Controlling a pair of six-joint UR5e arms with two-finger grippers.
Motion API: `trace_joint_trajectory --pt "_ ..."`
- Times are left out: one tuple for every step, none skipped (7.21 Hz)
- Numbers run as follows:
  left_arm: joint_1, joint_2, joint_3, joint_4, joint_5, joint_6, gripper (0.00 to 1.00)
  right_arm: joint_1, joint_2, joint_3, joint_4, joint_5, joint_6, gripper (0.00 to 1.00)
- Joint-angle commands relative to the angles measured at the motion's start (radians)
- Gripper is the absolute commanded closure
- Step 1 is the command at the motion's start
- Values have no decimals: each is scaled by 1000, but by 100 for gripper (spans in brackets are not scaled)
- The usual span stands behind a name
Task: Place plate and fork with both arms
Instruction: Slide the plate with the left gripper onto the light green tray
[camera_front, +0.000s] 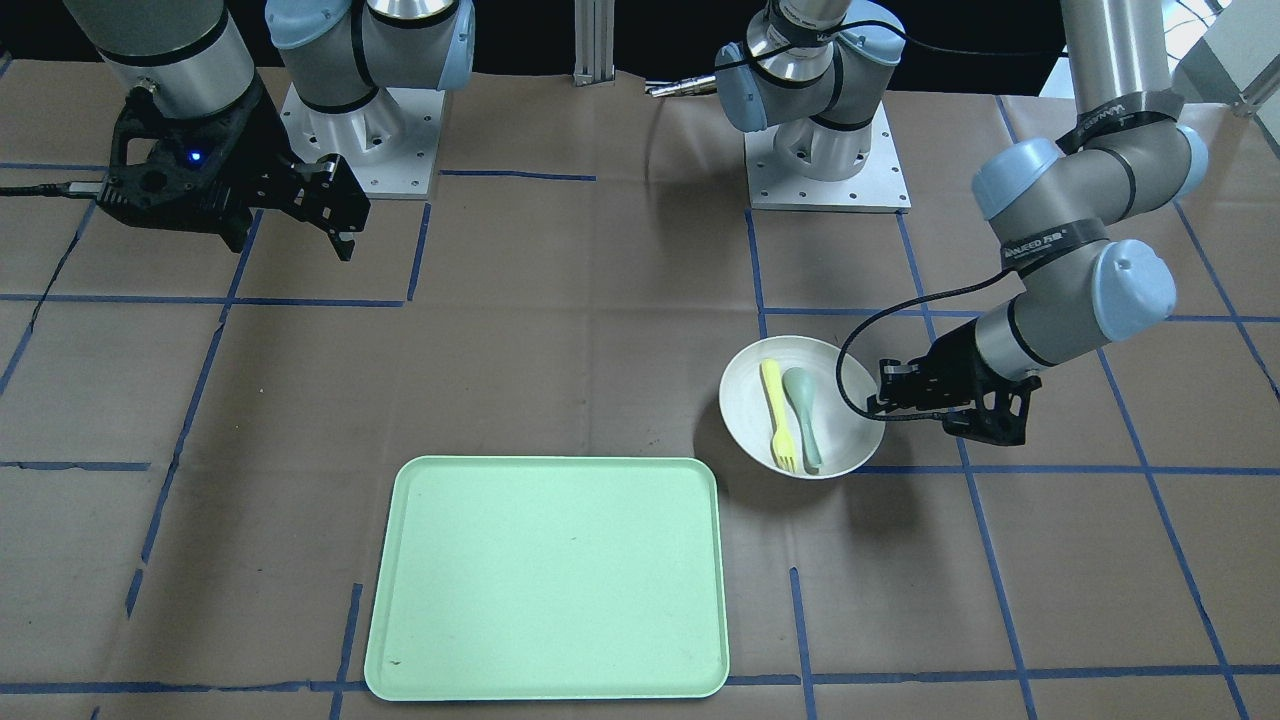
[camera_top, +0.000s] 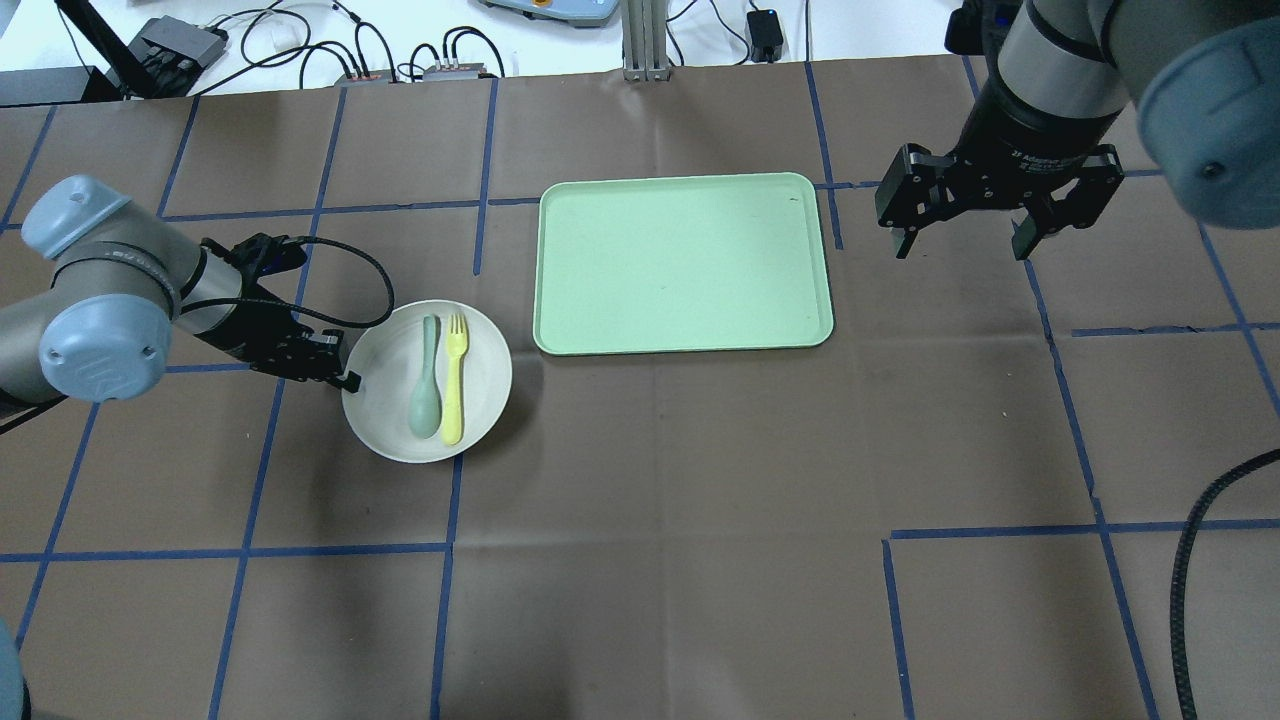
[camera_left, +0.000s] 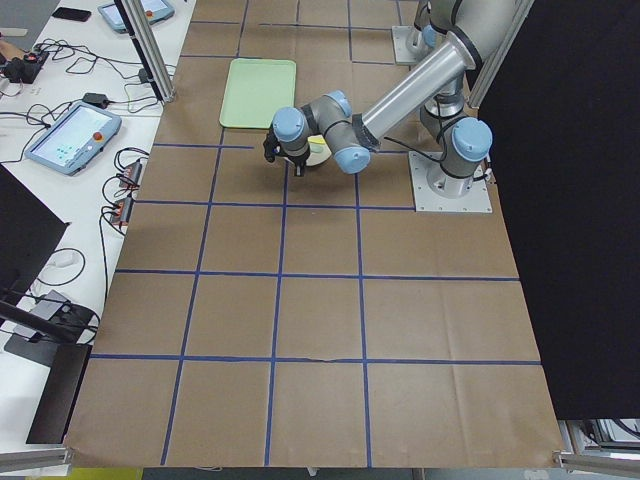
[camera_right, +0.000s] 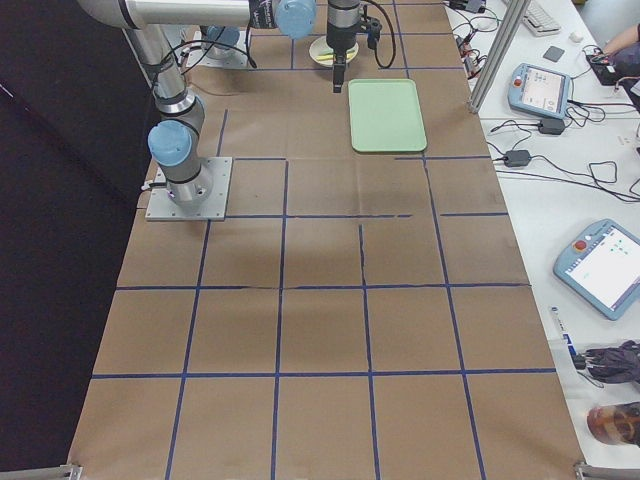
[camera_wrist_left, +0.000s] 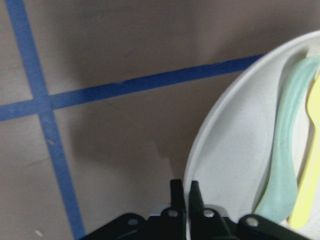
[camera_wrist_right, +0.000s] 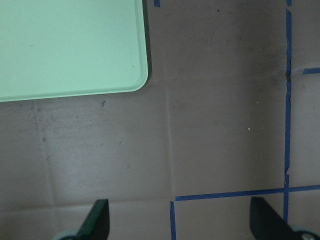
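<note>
I log: left pincer (camera_top: 350, 379) closed on rim of round off-white plate (camera_top: 488, 368), pale-yellow plastic fork (camera_top: 455, 378) inside; right pincer (camera_top: 962, 240) spread wide, empty, over brown table (camera_top: 700, 500).

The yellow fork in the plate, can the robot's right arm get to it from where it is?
Probably yes. The fork lies uncovered in the plate, and the open right gripper hangs past the tray with nothing tall between them. The spoon lies close beside the fork, though.
</note>
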Motion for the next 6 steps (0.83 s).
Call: trace_joint_trajectory --pt "-189 -58 125 0 -52 -269 100 0 2 0 0 0 -1 0" --pt "-264 -131 232 -12 -46 -331 100 0 2 0 0 0 0 0" --pt "-344 -211 324 -12 -41 -354 100 0 3 0 0 0 -1 0" --pt "-389 -272 404 -30 -40 -374 100 0 2 0 0 0 -1 0" --pt "-409 -320 458 -53 -40 -383 99 0 3 0 0 0 -1 0" --pt "-427 -359 502 -55 -41 -414 99 0 2 0 0 0 -1 0"
